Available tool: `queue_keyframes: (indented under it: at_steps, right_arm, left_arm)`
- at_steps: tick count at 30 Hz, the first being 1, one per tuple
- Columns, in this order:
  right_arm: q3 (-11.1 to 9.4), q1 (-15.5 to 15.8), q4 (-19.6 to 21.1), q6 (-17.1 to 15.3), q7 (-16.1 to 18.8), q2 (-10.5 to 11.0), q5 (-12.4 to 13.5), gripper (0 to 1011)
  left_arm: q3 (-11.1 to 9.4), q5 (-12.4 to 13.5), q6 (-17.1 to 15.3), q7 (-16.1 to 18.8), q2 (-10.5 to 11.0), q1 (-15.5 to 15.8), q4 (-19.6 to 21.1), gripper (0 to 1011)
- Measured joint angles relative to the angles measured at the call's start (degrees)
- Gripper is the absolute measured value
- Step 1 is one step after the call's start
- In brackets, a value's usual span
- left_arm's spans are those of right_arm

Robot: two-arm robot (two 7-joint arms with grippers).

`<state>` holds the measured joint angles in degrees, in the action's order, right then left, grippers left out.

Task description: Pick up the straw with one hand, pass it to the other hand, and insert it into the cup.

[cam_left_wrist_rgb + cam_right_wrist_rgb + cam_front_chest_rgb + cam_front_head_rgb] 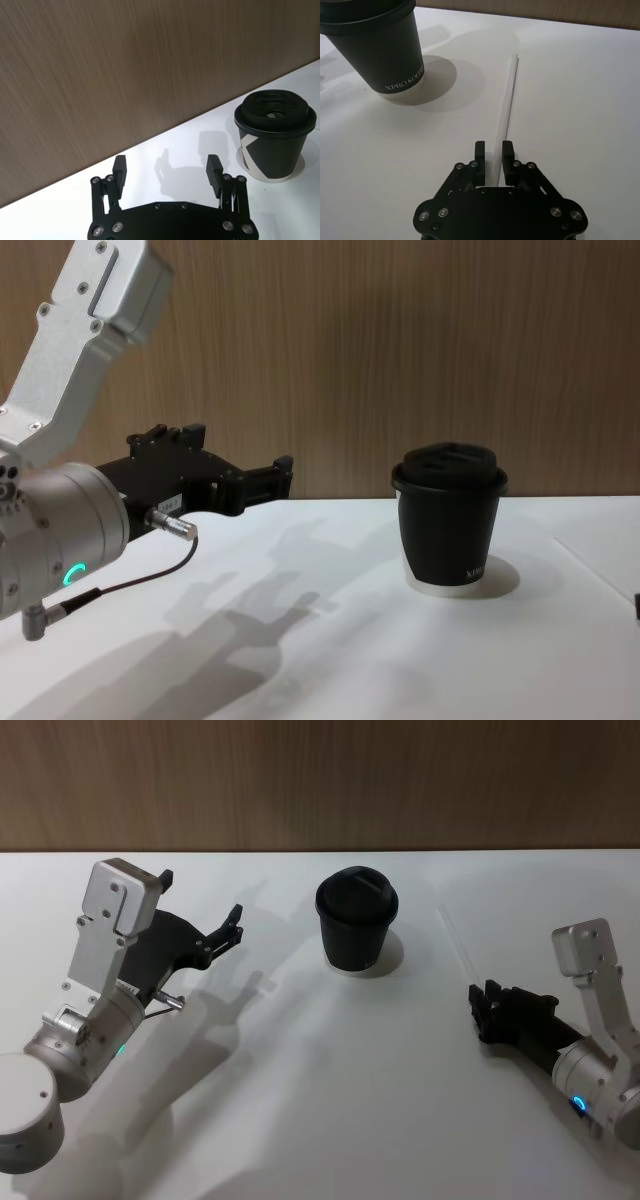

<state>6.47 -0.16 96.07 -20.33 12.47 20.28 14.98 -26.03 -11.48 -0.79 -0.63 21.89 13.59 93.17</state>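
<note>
Straw (506, 100) lay flat on the white table (300, 1100), just right of the cup (357, 920). Its near end sat between the fingers of the right gripper (493, 150), which were narrowly spread, low, and not yet pinching. We judged the pickup to be the step in hand: close squarely and gently, since the thin, smooth tube could roll or crush. Cup was matte black paper under 1 domed lid. Left gripper (200, 900) hung raised, fingers wide apart, left of the cup.
</note>
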Motion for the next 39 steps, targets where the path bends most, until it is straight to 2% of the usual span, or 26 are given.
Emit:
queue_keyframes:
  at_steps: [4,6,9,26,30,39]
  right_arm:
    - [0.0,0.0,0.0,0.0,0.0,0.0,0.0,133]
    - [0.0,0.0,0.0,0.01,0.0,0.0,0.0,41]
    - [0.0,0.0,0.01,0.01,0.0,0.0,0.0,2]
    - [-0.01,0.01,0.01,0.14,0.01,-0.05,0.0,0]
    - [-0.09,-0.02,-0.07,1.04,-0.03,-0.28,0.0,0]
    - [-0.61,-0.37,-0.65,6.08,-0.34,-1.29,-0.29,0]
  left_arm:
    - [0.0,0.0,0.0,0.0,0.0,0.0,0.0,1000]
    - [0.0,0.0,0.0,0.0,0.0,0.0,0.0,1000]
    - [0.0,0.0,0.0,0.0,0.0,0.0,0.0,1000]
    - [0.0,0.0,0.0,0.0,0.01,0.0,0.0,1000]
    - [0.0,0.0,0.0,0.0,0.0,0.0,0.0,1000]
    - [0.0,0.0,0.0,0.0,0.0,0.0,0.0,1000]
